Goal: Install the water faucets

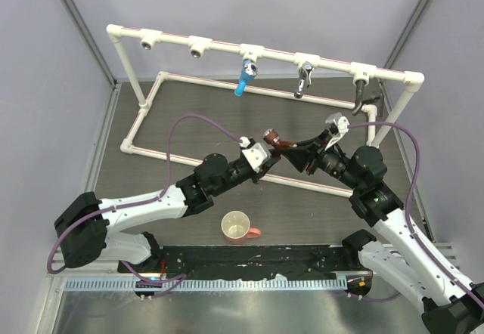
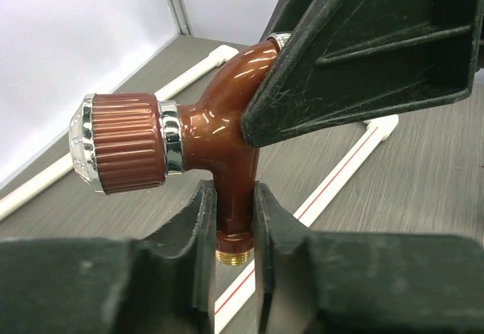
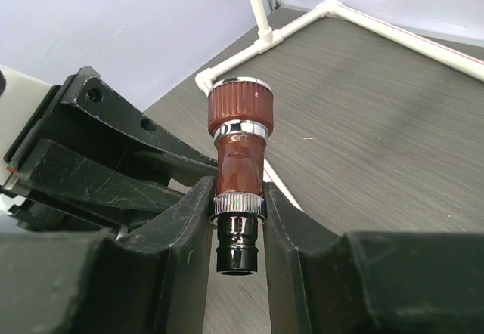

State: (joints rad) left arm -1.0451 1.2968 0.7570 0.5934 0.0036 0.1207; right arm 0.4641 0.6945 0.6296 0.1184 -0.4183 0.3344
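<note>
Handover: my L gripper, R gripper both clamp faucet; next, one releases, other threads it into tee

Legible text, labels, brands, numbers, signs: none in any view. The reddish-brown faucet shows a plain glossy body and ribbed handle, unmarked. The white pipe frame carries a thin red stripe, too fine to read as lettering.
</note>
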